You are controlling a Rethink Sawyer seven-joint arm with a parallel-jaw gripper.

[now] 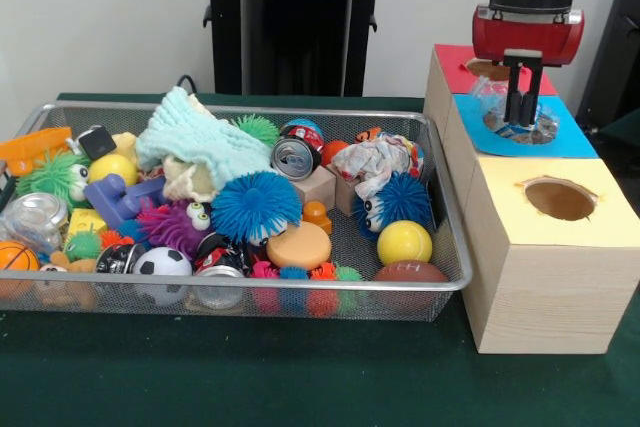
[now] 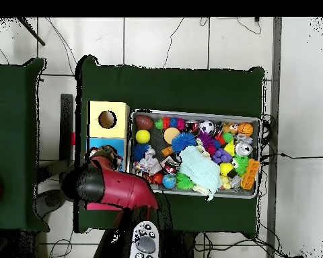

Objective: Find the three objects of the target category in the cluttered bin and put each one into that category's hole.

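My gripper (image 1: 521,112) hangs over the hole in the blue panel (image 1: 575,137) of the wooden box, its fingers close together on a crumpled clear plastic piece (image 1: 489,97) that sits at the hole's left rim. In the mesh bin (image 1: 440,207) another clear plastic container (image 1: 30,217) lies at the left end. A drinks can (image 1: 295,157) rests near the middle, beside a pale green cloth (image 1: 200,142). In the overhead view the red arm (image 2: 114,185) covers most of the red panel (image 2: 97,143) and hides the gripper.
The box also has a yellow panel with a hole (image 1: 560,199) nearest the camera and a red panel (image 1: 455,62) behind. The bin (image 2: 258,154) holds several spiky balls, sports balls, wooden blocks and crumpled paper (image 1: 375,162). Green cloth covers the table (image 1: 300,377).
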